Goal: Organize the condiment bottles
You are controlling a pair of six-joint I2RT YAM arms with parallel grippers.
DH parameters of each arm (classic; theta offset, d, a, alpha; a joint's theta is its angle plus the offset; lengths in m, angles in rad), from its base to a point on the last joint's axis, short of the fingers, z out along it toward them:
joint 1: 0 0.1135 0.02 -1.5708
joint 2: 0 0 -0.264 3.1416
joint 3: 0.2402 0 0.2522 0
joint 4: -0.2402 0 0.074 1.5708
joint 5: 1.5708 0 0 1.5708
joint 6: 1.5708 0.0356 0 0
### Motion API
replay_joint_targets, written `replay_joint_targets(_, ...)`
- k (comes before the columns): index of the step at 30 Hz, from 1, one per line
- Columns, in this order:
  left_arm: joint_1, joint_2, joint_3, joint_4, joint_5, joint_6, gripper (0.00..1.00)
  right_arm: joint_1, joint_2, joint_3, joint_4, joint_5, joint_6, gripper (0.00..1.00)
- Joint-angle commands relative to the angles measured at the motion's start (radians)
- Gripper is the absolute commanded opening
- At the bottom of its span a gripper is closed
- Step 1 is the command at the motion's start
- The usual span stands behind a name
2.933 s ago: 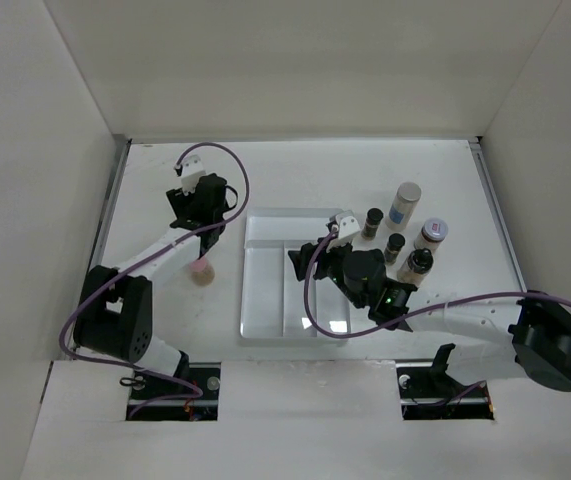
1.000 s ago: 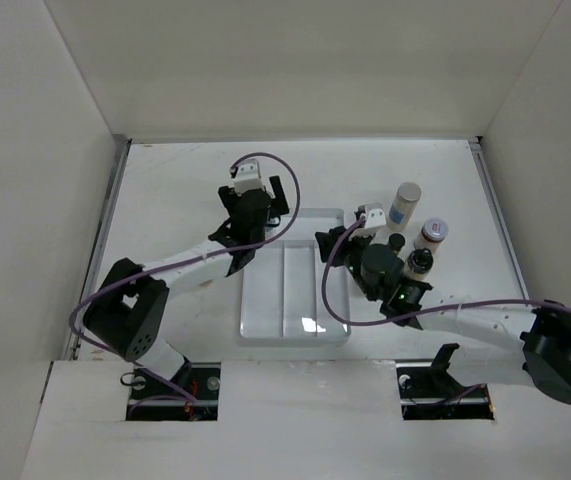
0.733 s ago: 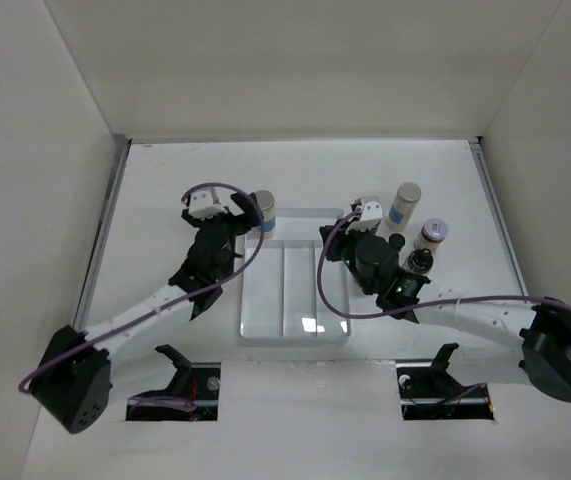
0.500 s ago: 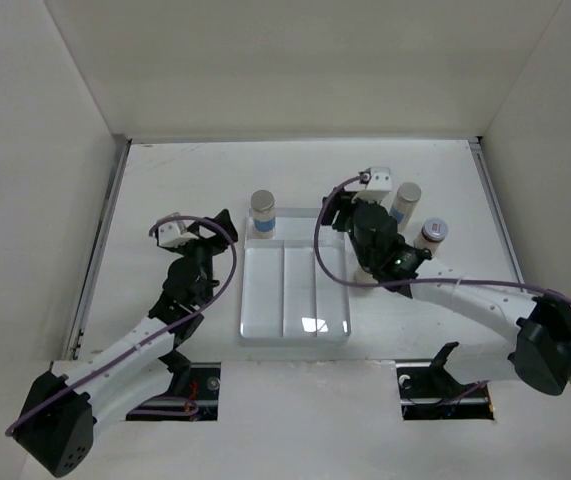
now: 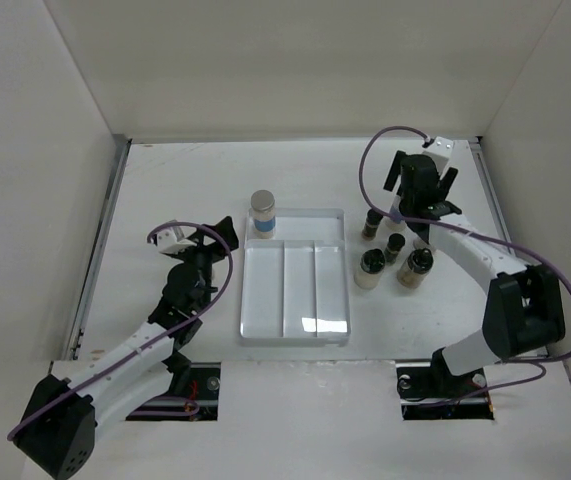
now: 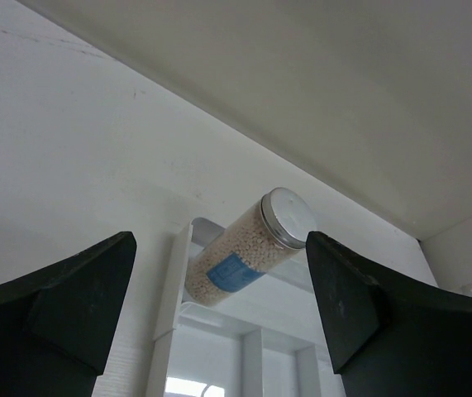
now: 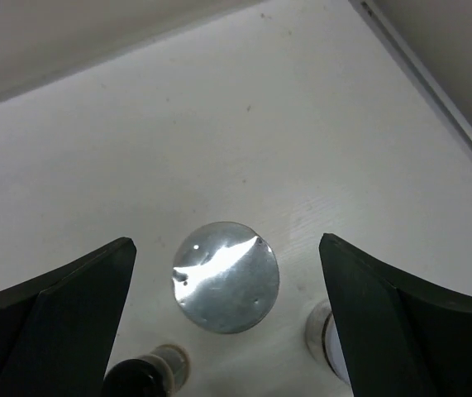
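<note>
My left tool (image 6: 219, 248) is spread wide and grasps nothing. It is raised well above the white tabletop (image 5: 165, 180), at the 9 o'clock side of the white plastic compartment tray (image 5: 295, 320). A silver-lidded, blue-labelled glass jar of pale grains (image 5: 262, 214) stands upright at that tray's 11 o'clock corner. My right tool (image 7: 226, 244) is released too, hovering straight above a round silver-lidded jar (image 7: 226, 277). A cluster of dark-capped jars (image 5: 395, 247) stands on the tabletop at the tray's 3 o'clock side.
</note>
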Motion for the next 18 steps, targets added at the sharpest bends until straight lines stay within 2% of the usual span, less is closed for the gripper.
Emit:
replay_joint_targets(1, 0.011, -0.002, -0.017, 0.056, 0.035, -0.031, 0.84, -0.036, 0.031, 0.056, -0.064, -0.136, 0.031, 1.0)
replay_joint_targets(7, 0.023, 0.024, -0.02, 0.063, 0.038, -0.04, 0.85, -0.06, 0.08, 0.053, -0.049, -0.196, 0.043, 1.0)
replay_joint_targets(8, 0.023, 0.024, -0.021, 0.067, 0.041, -0.042, 0.85, -0.062, 0.092, 0.056, -0.046, -0.205, 0.044, 0.96)
replay_joint_targets(14, 0.029, 0.051, -0.026, 0.093, 0.047, -0.04, 0.85, -0.076, 0.111, 0.066, -0.025, -0.198, 0.069, 0.57)
replay_joint_targets(18, 0.028, 0.022, -0.036, 0.105, 0.05, -0.035, 0.85, -0.042, 0.005, 0.038, 0.067, -0.072, 0.017, 0.52)
